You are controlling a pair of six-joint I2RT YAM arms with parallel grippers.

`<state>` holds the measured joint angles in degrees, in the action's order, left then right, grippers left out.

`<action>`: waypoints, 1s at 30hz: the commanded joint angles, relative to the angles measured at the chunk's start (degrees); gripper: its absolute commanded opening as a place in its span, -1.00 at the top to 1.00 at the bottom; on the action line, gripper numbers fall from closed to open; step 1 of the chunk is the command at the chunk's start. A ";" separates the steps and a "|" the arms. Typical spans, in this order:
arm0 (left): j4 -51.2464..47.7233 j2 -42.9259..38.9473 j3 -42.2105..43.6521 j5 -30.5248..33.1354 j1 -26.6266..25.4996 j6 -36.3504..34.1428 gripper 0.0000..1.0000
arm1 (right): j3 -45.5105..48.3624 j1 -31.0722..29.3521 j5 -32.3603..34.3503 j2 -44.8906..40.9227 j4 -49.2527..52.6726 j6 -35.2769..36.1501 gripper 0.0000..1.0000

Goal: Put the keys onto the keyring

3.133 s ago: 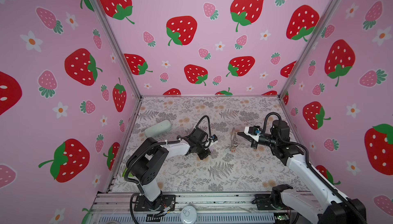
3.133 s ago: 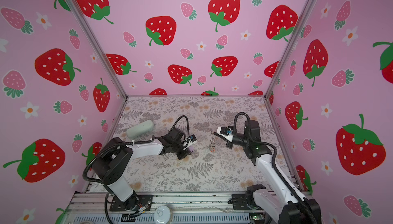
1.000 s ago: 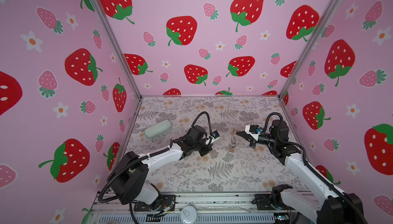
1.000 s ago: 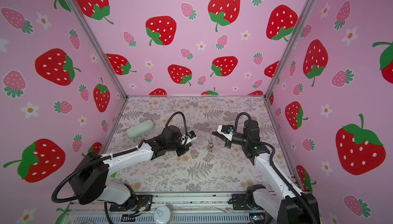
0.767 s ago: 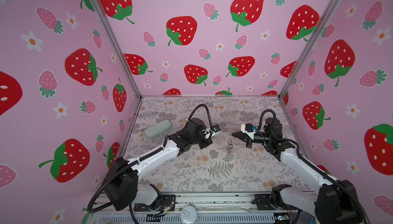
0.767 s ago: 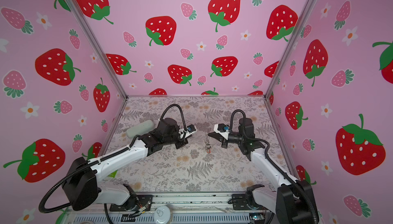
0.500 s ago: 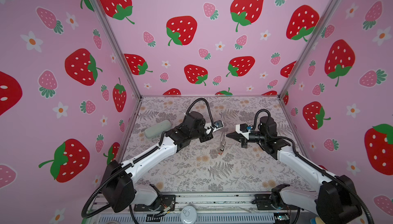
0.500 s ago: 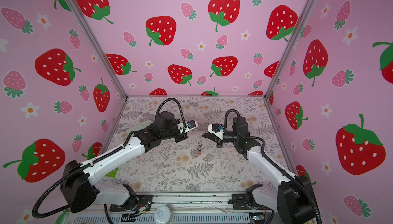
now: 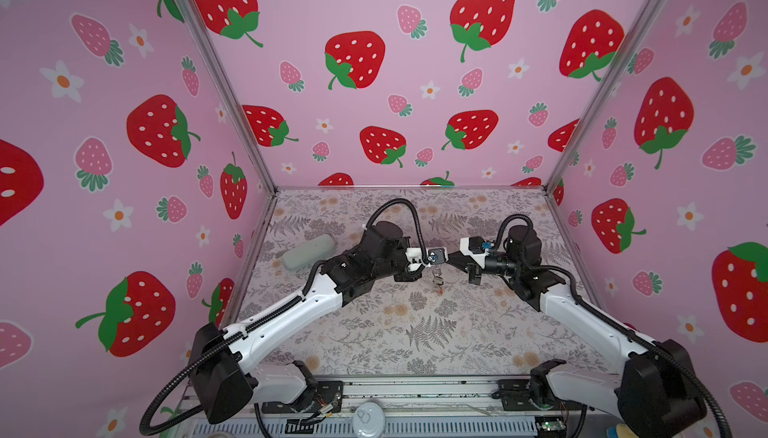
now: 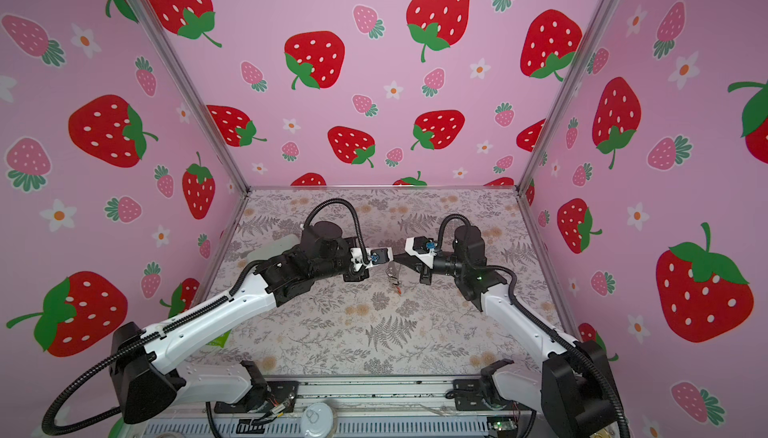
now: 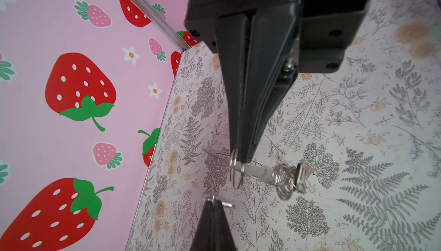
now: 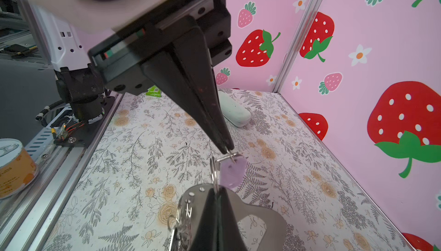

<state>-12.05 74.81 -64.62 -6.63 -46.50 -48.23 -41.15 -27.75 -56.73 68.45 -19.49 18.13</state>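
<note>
While both arms meet over the middle of the counter [image 9: 415,332], we see the left gripper [image 12: 226,148] pinched shut on the top of the lilac-tagged key [image 12: 232,171]. The right gripper [image 11: 241,158] is clamped on the keyring [image 11: 235,172]. Its taupe strap [image 12: 262,216] and the other keys [image 11: 288,183] hang from it. The lilac-tagged key sits just beside the keyring, between the two gripper tips; we cannot tell whether they touch.
</note>
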 commanded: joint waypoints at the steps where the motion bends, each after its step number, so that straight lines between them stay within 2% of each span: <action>1: -0.32 -0.72 -1.60 3.39 -1.21 -3.20 1.00 | -2.17 -0.20 -1.63 0.37 -2.93 -1.54 1.00; 14: 1.38 -1.13 -0.99 8.10 -3.24 -6.07 1.00 | -2.27 -0.20 -0.52 0.79 -3.94 -3.85 1.00; 30: 2.58 -2.00 -0.27 10.24 -5.18 -9.69 1.00 | -2.49 -0.22 0.67 1.94 -4.42 -6.19 1.00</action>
<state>-10.59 74.22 -64.62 3.46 -51.11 -55.96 -41.85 -27.75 -55.92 70.02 -21.89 12.82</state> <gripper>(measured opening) 0.055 0.041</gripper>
